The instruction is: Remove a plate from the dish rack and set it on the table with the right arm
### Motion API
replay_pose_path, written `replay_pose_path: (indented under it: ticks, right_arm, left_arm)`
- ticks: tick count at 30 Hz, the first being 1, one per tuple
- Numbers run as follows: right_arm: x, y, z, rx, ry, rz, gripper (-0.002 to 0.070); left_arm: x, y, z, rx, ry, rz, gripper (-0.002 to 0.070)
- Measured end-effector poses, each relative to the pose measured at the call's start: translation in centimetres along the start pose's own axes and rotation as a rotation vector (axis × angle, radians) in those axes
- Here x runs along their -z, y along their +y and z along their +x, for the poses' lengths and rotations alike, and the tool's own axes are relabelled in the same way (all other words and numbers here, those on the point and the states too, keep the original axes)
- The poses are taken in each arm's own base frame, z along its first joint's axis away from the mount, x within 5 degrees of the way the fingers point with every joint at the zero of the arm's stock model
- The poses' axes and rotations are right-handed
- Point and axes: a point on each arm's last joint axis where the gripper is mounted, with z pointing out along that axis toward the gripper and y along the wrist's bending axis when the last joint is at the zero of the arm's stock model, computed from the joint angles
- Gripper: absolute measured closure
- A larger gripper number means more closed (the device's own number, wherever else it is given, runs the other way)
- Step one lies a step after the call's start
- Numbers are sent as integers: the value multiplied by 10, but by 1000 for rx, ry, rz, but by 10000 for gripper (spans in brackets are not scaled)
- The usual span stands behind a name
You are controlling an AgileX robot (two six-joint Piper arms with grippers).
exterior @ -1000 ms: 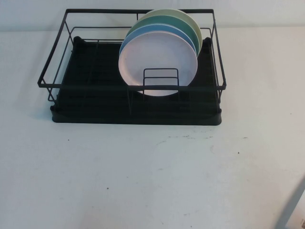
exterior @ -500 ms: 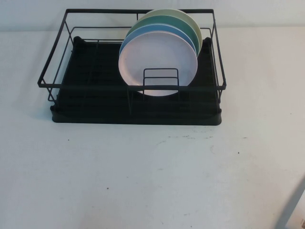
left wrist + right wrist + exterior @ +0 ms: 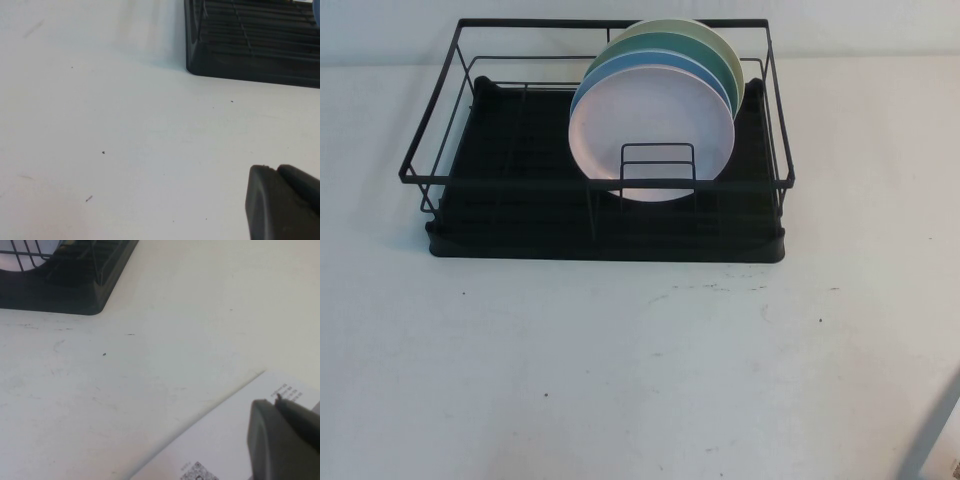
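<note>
The pale pink plate (image 3: pixel 652 125) stands upright at the front of a row of plates in the black wire dish rack (image 3: pixel 520 183), behind its small wire divider (image 3: pixel 657 165). A sliver of the plate (image 3: pixel 12 260) shows in the right wrist view, behind the rack's corner (image 3: pixel 75 295). My right gripper (image 3: pixel 276 401) is shut and empty, low over the white table (image 3: pixel 620 370) near a printed sheet, far from the rack. My left gripper (image 3: pixel 275 170) is shut and empty over bare table, with the rack's other front corner (image 3: pixel 240 65) ahead of it. Neither gripper shows in the high view.
Behind the pink plate stand a light blue plate (image 3: pixel 620 68), a teal green plate (image 3: pixel 670 48) and a pale yellow-green one (image 3: pixel 720 45). A white sheet with a QR code (image 3: pixel 220 440) lies under the right gripper; its grey edge (image 3: pixel 932 440) shows at the table's front right.
</note>
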Motion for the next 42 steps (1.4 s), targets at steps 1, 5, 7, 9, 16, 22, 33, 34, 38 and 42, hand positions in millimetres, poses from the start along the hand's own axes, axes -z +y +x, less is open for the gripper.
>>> replay_pose_path:
  ticks: [1, 5, 7, 9, 16, 22, 33, 34, 38, 42]
  right_arm:
    - [0, 0, 0, 0, 0, 0, 694]
    - [0, 0, 0, 0, 0, 0, 694]
    - [0, 0, 0, 0, 0, 0, 694]
    - [0, 0, 0, -6, 0, -2, 694]
    - [0, 1, 0, -40, -2, -15, 694]
    - [0, 4, -3, -151, -27, -51, 694]
    - [1, 6, -12, -329, -123, -85, 694]
    - [1, 6, -12, -331, -125, -85, 694]
    - [1, 6, -15, -400, -145, -99, 694]
    - [2, 8, -19, -608, -171, -151, 694]
  left_arm:
    - [0, 0, 0, 0, 0, 0, 680]
    - [0, 0, 0, 0, 0, 0, 680]
    - [0, 0, 0, 0, 0, 0, 680]
    - [0, 0, 0, 0, 0, 0, 680]
    - [0, 0, 0, 0, 0, 0, 680]
    - [0, 0, 0, 0, 0, 0, 680]
    - [0, 0, 0, 0, 0, 0, 680]
    - [0, 0, 0, 0, 0, 0, 680]
    - [0, 0, 0, 0, 0, 0, 680]
    - [0, 0, 0, 0, 0, 0, 680]
